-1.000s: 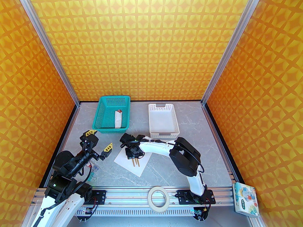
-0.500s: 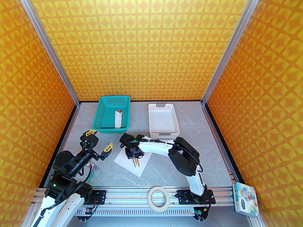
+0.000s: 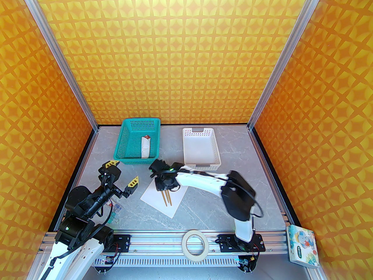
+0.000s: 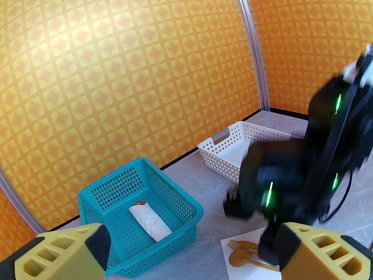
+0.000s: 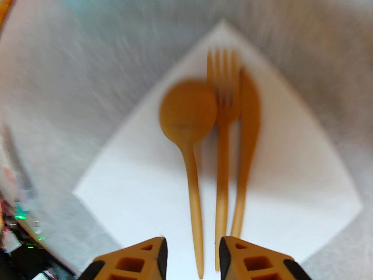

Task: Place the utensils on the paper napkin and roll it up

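Utensils [image 5: 223, 127] lay on the paper napkin [image 5: 140, 179] — roll not begun.
Right gripper [image 5: 192, 252] stood parted over the handles, gripping nothing; left gripper [image 3: 122, 173] wide, empty. Advice: lift straight up, lest a finger drag them askew.

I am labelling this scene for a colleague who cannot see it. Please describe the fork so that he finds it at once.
On the grey table, just in front of the teal basket, lies a white napkin with three tan wooden utensils side by side. The fork is the middle one, between the round-bowled spoon and the knife. It alone ends in tines.
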